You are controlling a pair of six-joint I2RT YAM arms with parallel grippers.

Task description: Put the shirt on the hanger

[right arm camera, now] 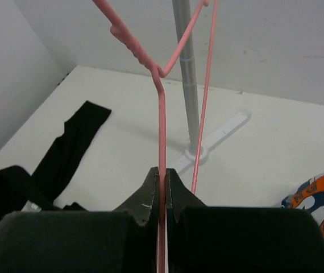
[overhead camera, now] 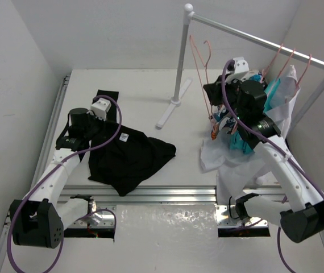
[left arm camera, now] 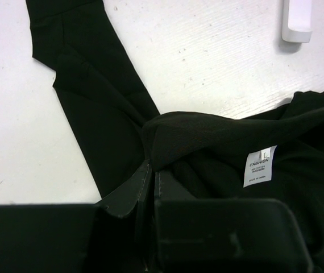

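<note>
At 8 o'clock on the table, near the bases: left gripper (left arm camera: 152, 170) clamped on a fold of shirt (overhead camera: 131, 156) by the collar, label (left arm camera: 260, 166) just beside at 3 o'clock of the jaws. Rest of shirt heaped on the table, one sleeve trailing off toward 11 o'clock.

Further out, at 2 o'clock: right gripper (right arm camera: 162, 181) pinched tight on hanger (right arm camera: 162, 114), wire upright between the jaws, held off the table near the pole (overhead camera: 181, 62). Cannot tell whether hook touches rail (overhead camera: 253, 36). Beyond, toward 3 o'clock, other clothes (overhead camera: 233, 165) hanging.

Judged step: both items grasped, well apart, not yet brought together.

Next, probably: lift collar clear, open the neck, swing hanger toward 9 o'clock, thread one shoulder in. Calls for a firm pinch on soft cloth and no twisting of the hanger. Risk: collar bunched, opening hard to find.
</note>
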